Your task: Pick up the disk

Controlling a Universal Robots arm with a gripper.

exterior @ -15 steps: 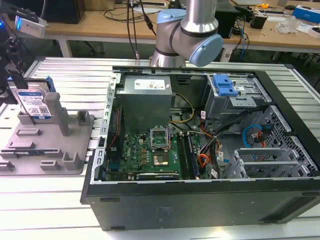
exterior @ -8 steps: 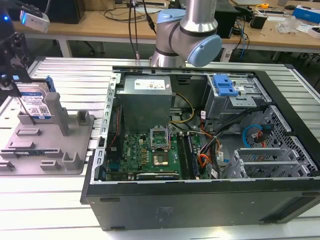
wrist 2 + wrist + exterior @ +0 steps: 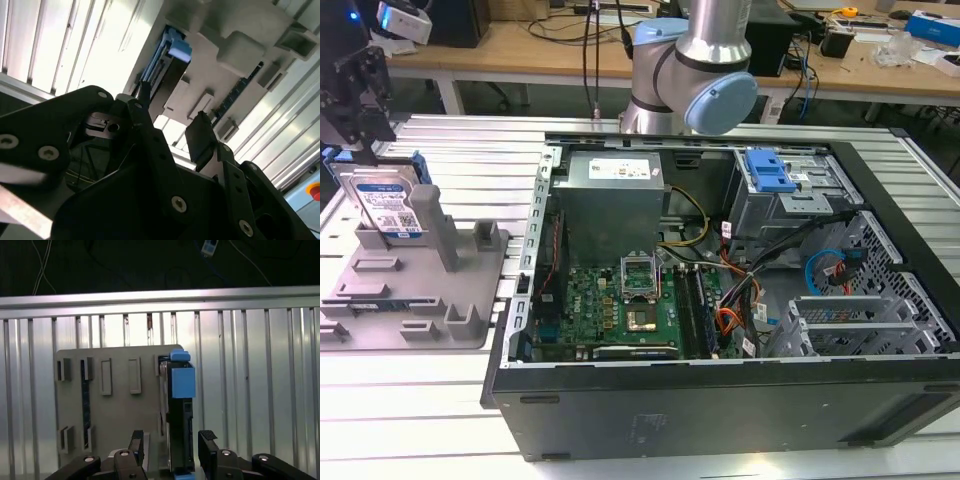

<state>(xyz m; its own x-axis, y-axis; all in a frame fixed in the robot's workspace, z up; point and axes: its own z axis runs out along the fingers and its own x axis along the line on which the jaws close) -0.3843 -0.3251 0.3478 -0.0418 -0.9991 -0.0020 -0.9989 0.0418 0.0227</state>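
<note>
The disk (image 3: 386, 206) is a silver hard drive with a blue-and-white label and blue side rails. It stands upright on edge in a grey plastic tray (image 3: 450, 322) at the exterior view's left. My black gripper (image 3: 360, 130) hangs just above its top edge. In the first wrist view I look down on the disk's edge (image 3: 180, 410) with its blue rail. My gripper (image 3: 171, 442) is open, one finger (image 3: 136, 441) on each side of the disk's line with a gap to it. The second wrist view shows the open gripper (image 3: 172, 120) with the disk's blue rail (image 3: 176, 47) beyond.
An open black computer case (image 3: 720, 400) fills the middle and right of the slatted metal table (image 3: 470, 150), with the arm's base (image 3: 700, 60) behind it. Upright posts (image 3: 440, 225) of the grey tray rise right beside the disk. Cluttered benches stand at the back.
</note>
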